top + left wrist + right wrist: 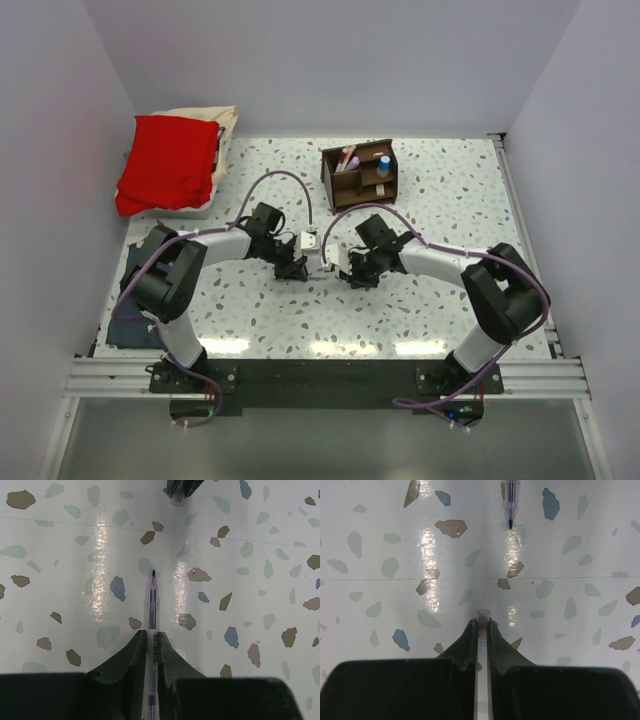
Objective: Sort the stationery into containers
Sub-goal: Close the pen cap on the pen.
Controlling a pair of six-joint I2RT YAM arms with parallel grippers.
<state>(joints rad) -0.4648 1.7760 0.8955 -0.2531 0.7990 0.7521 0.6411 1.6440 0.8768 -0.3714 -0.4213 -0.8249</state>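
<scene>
Well in front of the wooden organizer, the left pincer pinches an uncapped pen, its tip pointing at the right pincer. The right pincer is pressed together on what looks like its cap. Pink-red pens and a blue-and-white cylinder already stand in the organizer; this pen is not yet stored.

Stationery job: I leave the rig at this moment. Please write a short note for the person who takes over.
Left gripper: shut on a clear pen, its tip bare.
Right gripper: shut on a small pale piece, probably the pen's cap; hard to tell.
Tip and piece face each other, apart.
Done: pink pens and a blue-white cylinder stand in the organizer.
Left: probably cap the pen, then put it in the organizer.
</scene>
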